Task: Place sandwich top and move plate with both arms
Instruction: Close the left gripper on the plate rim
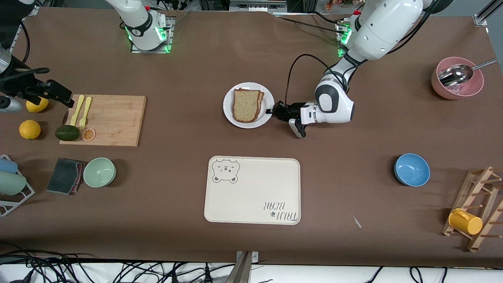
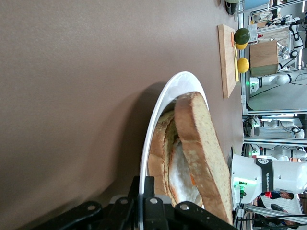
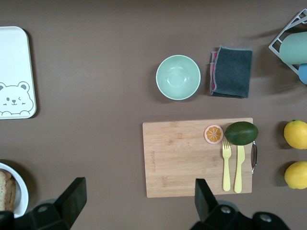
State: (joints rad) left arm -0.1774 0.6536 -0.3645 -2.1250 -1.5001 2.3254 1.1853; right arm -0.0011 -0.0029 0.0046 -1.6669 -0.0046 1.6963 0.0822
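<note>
- Nearest the front camera, a cream tray [image 1: 252, 190] with a bear drawing lies flat on the brown table [image 1: 251, 51], with nothing on it.
- Toward the left arm's end of the table, a blue bowl [image 1: 412, 169] sits a little farther from the camera than the tray; a wooden rack [image 1: 477, 208] with a yellow cup [image 1: 465, 221] stands at the table's corner.
- Toward the right arm's end, a pale green bowl [image 1: 99, 172] sits just beside a folded dark cloth [image 1: 65, 175].
- Farther back on that side, a wooden cutting board [image 1: 105, 120] carries a yellow fork and knife [image 1: 82, 109] and an orange slice [image 1: 89, 134]; an avocado [image 1: 67, 133] rests at its edge.
- Near the table's middle, farther from the camera than the tray, sits the round white plate [image 1: 232, 116].
- On the plate lies the sandwich top [image 1: 246, 104], a tan slice with a brown crust. The left wrist view shows it leaning on a lower slice with white and orange egg between them.
- The left gripper [image 1: 272, 111] is down at the plate's rim on the left arm's side, its fingers pinched together on that rim; the left wrist view shows the thin white edge running between them.
- The right gripper [image 3: 136, 199] hangs in the air over the cutting board's end of the table, fingers spread wide and holding nothing.
- Farthest back, a pink bowl [image 1: 457, 83] holds a metal ladle [image 1: 456, 74].
</note>
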